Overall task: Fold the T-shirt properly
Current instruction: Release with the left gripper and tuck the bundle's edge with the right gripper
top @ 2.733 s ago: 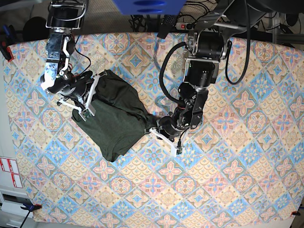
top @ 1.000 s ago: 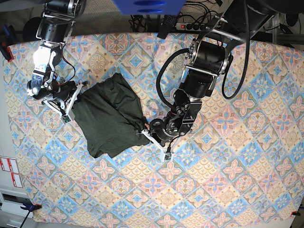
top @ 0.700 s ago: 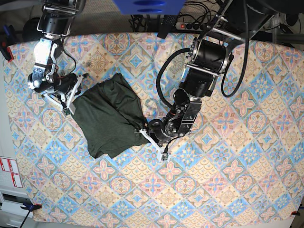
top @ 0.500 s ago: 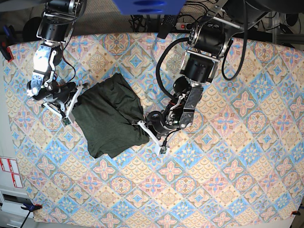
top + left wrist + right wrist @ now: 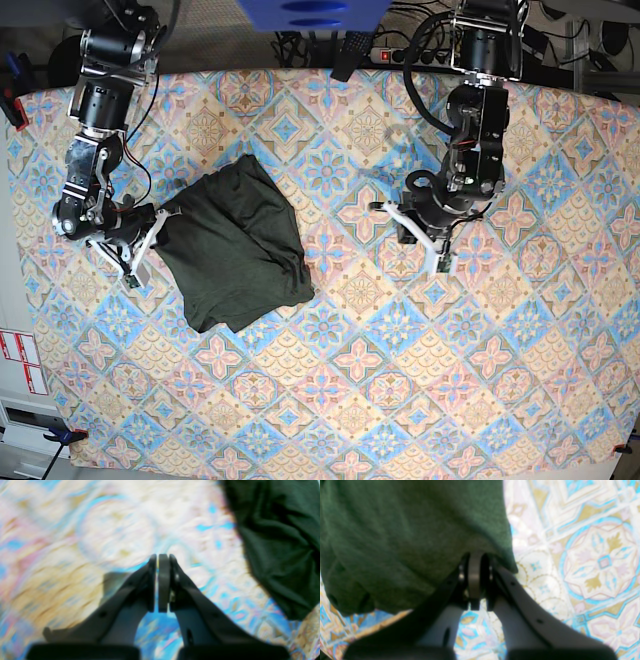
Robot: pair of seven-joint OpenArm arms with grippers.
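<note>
One desk (image 5: 520,380) is filling the base view, covered in a patterned cloth of blue, peach and yellow medallions. One T-shirt (image 5: 232,250) — dark olive green, plain — is lying on it toward the left of that view, bunched into a rough, tilted rectangle with creases running along its right side.

Two arms are reaching in from the far edge. The right arm is coming down along the left side of the base view, its wrist bending so that the right hand (image 5: 143,247) is pointing sideways at the shirt's left edge. In the right wrist view the right hand (image 5: 475,562) is shut on nothing: its pads are hovering above the T-shirt, and the fabric is lying beneath the fingertips.

The left arm is hanging almost straight down on the right side of the base view, well apart from the shirt, with the left hand (image 5: 420,237) hovering over bare cloth. In the left wrist view — blurred — the left hand (image 5: 160,562) is clenching shut on nothing, its pads meeting, and the T-shirt (image 5: 280,542) is lying off to its upper right.
</note>
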